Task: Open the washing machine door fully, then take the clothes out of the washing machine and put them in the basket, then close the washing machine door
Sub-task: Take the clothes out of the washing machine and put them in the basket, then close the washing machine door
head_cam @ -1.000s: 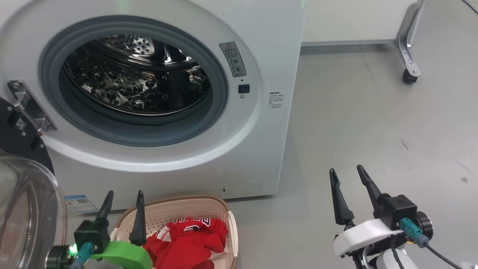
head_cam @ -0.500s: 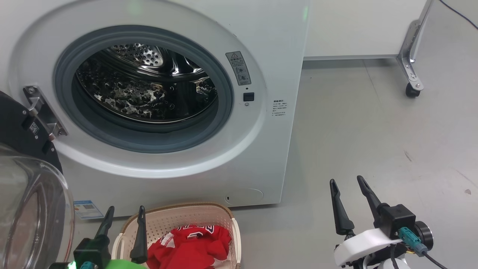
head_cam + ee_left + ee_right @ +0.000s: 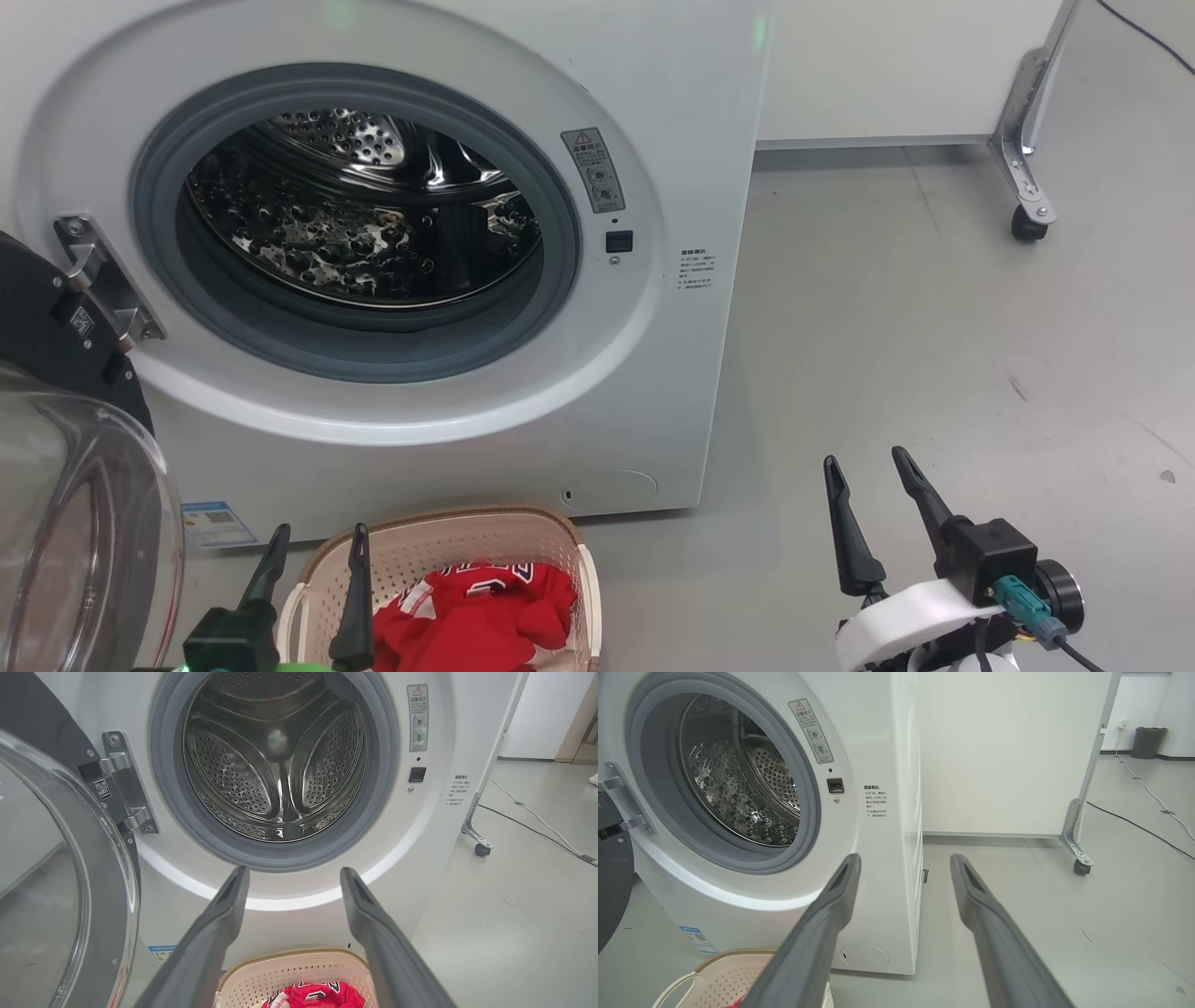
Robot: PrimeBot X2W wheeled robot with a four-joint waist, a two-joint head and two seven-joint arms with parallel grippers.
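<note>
Okay, starting at the near left: left gripper, fingers spread wide, gripping nothing, pointing toward the washing machine from low down by the left end of the basket. Over at the near right, right gripper, same deal, splayed and empty-handed, hanging above plain grey floor, well apart from the basket.

Basket parked on the floor right in front of the washer's lower front. Clothes bundled inside it, bright red with white trim and a bit of lettering showing on top.

Further out, washing machine door swung wide open to the left on its metal hinge, clear glass bowl bulging out at the near left edge. Steel drum on show through the grey gasket, perforated metal and shiny reflections all round. Small blue sticker low on the white front, just left of the basket.

Way off to the far right, a white panel on a caster wheel, plus a dark cable trailing across the floor.
</note>
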